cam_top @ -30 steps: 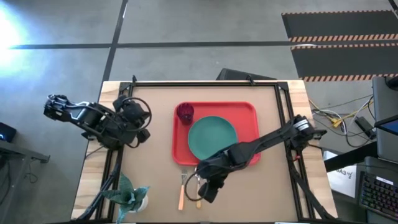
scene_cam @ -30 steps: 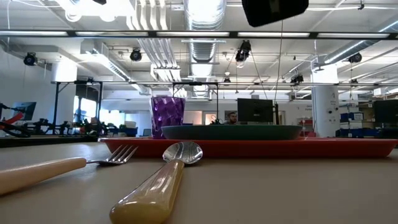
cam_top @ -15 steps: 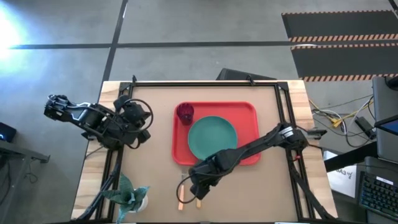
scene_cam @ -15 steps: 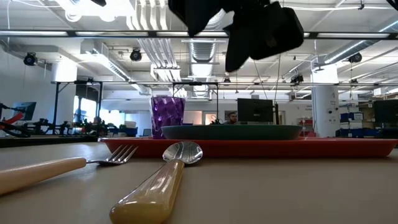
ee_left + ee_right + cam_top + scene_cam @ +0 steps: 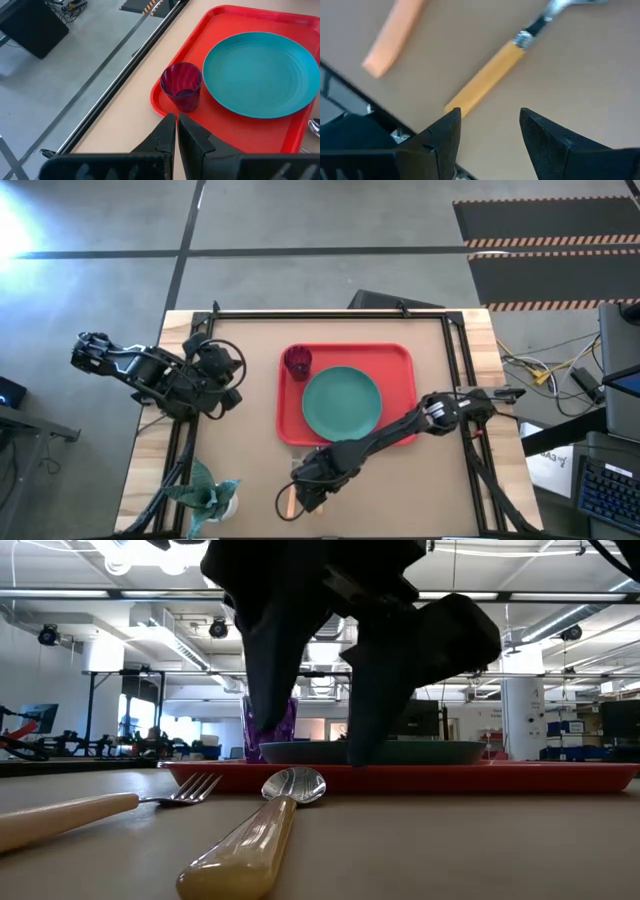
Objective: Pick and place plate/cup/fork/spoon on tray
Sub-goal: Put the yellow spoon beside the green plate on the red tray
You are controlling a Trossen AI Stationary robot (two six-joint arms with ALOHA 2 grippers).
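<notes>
The spoon [image 5: 490, 75], judged light, stiff and slippery, is best gripped mid-handle by the right tool [image 5: 487, 132], fingers apart at lower centre.

plate [image 5: 341, 402], cup [image 5: 297, 361] on tray [image 5: 400, 360] | fork [image 5: 100, 806], spoon [image 5: 262, 830] on table before tray
</notes>
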